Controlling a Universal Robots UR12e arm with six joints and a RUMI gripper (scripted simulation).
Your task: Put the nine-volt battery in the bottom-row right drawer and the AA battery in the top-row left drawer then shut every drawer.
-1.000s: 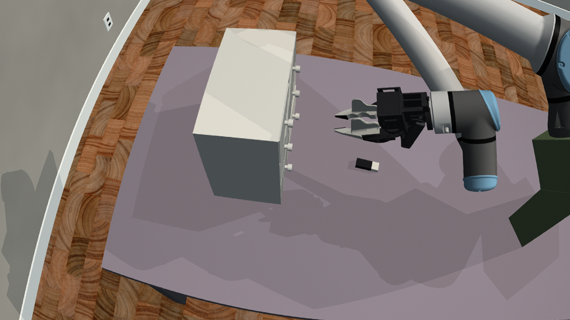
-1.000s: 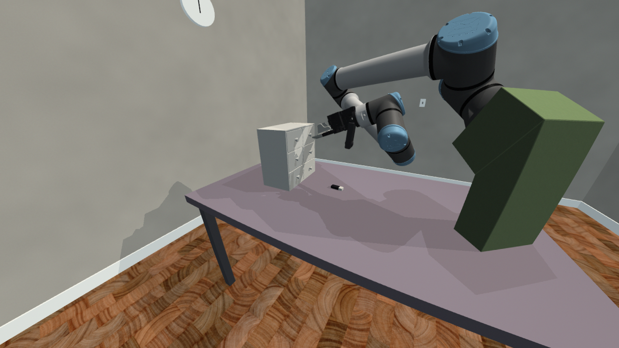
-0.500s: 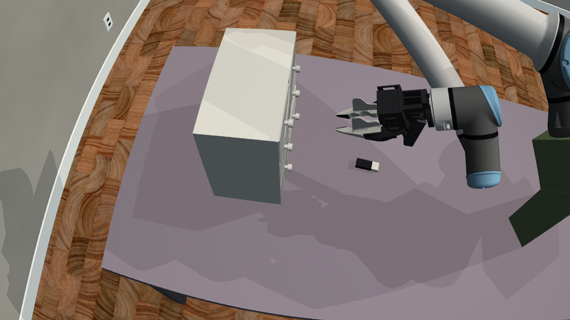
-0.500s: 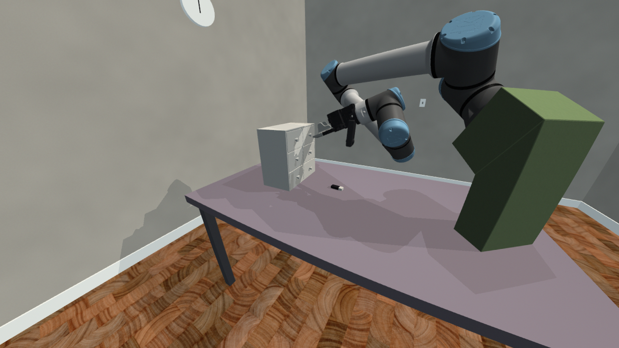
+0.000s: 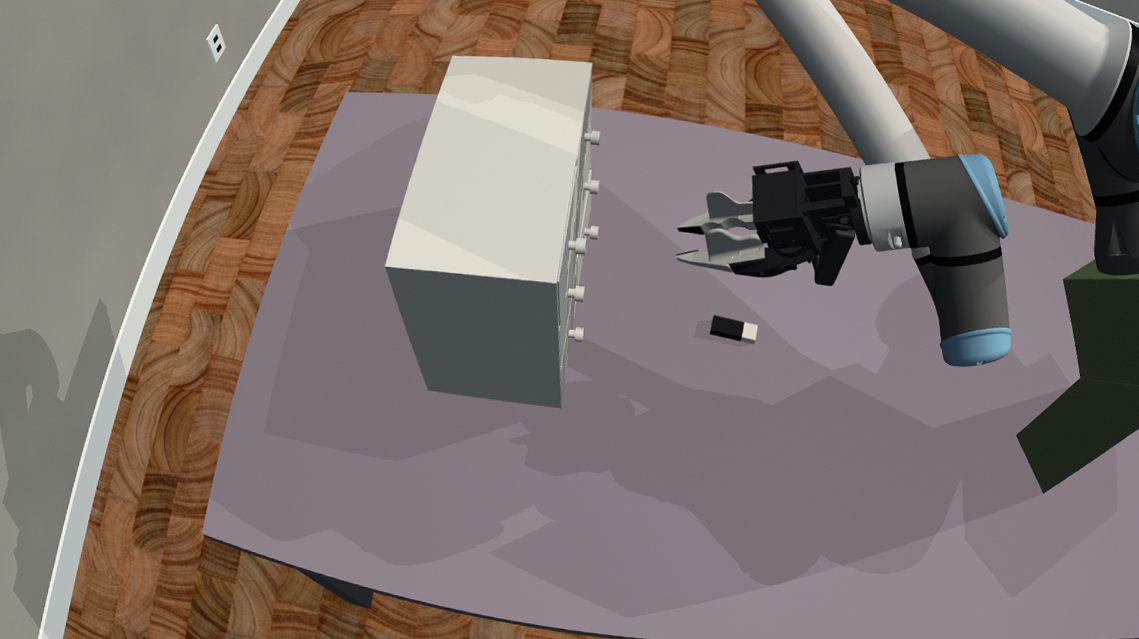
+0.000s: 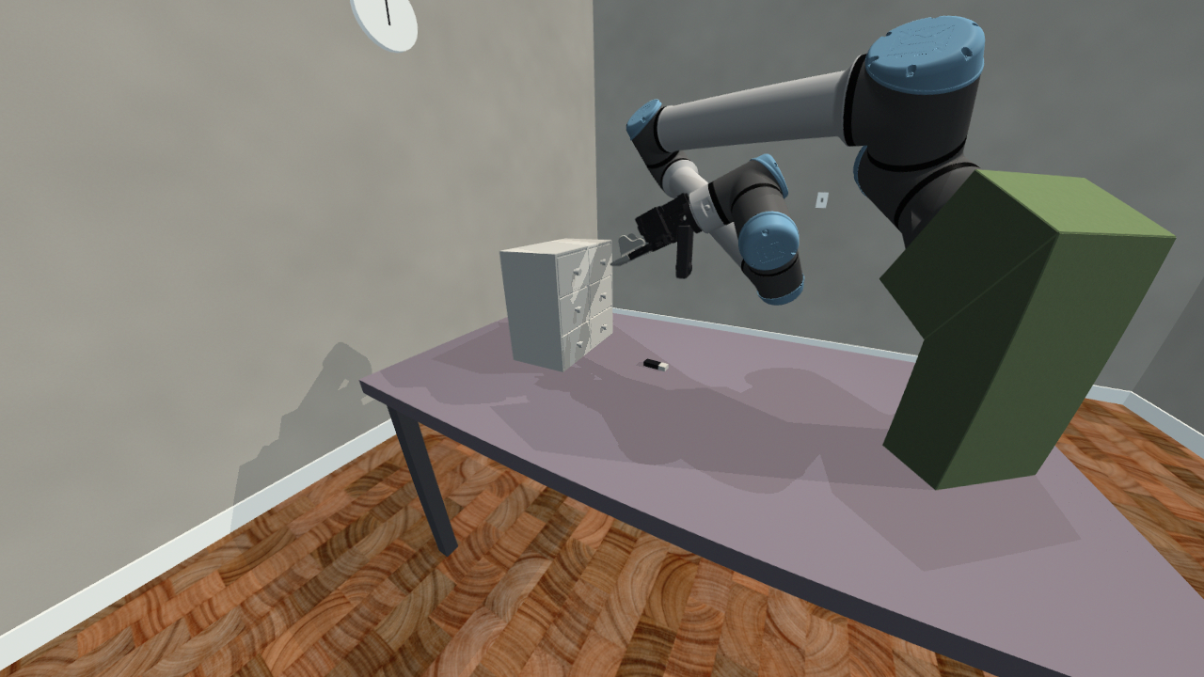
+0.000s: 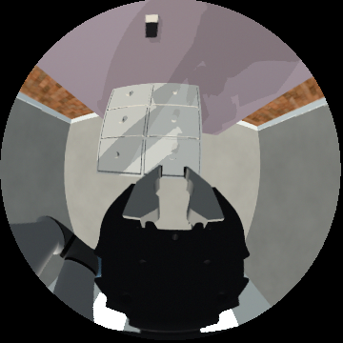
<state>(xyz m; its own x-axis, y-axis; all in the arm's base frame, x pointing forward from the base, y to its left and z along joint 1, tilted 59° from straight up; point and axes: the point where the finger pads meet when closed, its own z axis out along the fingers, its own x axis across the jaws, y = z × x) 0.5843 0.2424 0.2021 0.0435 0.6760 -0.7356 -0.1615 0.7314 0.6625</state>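
Observation:
The white chest stands upright, with two columns of three drawers. All its drawers look shut or nearly so. My gripper is partly open, with nothing between its fingers. It points at the chest front from a short distance away. In the wrist view its tips lie just below the top-row left drawer and its faint knob. A small black block with a white end lies on the table; I cannot tell whether it is the nine-volt battery. No AA battery shows.
The mauve table carries the chest and the arm's green pedestal. Small knobs stick out from the drawer fronts. The arm's wrist joints hang over the table between pedestal and chest. Walls stand behind the chest.

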